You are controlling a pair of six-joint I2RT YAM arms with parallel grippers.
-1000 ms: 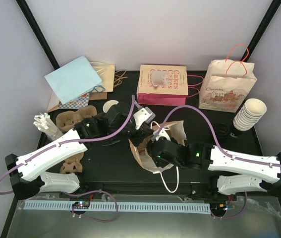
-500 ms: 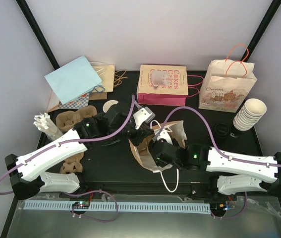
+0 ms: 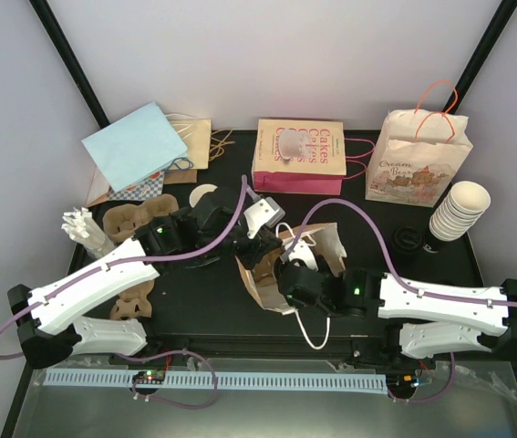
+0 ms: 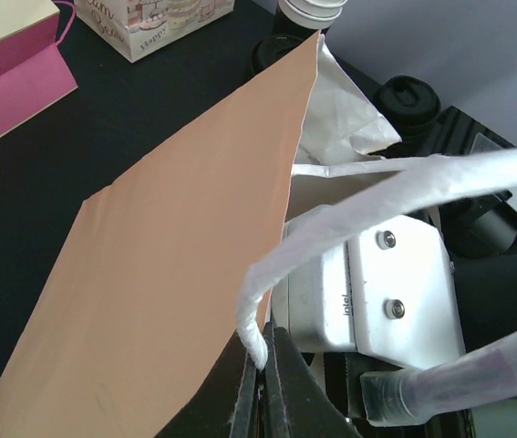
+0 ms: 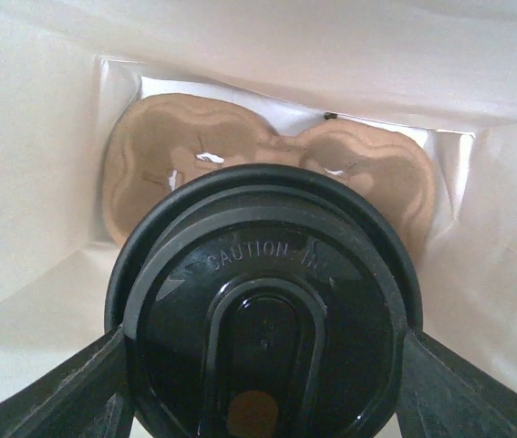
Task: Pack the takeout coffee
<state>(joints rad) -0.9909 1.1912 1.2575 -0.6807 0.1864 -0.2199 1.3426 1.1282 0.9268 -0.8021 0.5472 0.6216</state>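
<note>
Left end effector (image 4: 263, 367) pinches handle (image 4: 377, 196); right end effector (image 5: 265, 379) clamps takeout coffee (image 5: 263, 315), lid (image 5: 258, 251) wristward, base into bag (image 5: 39, 182).

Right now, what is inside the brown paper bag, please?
A pulp carrier lies at the bottom. The black lid, between the right fingers, hides its cup and the carrier's near part.

Left arm (image 3: 94, 283) and right arm (image 3: 440, 297) are white with black joints and purple cables (image 3: 243, 196); the left end effector (image 4: 260, 397) is black.

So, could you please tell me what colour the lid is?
The lid is black; it shows best in the right wrist view.
</note>
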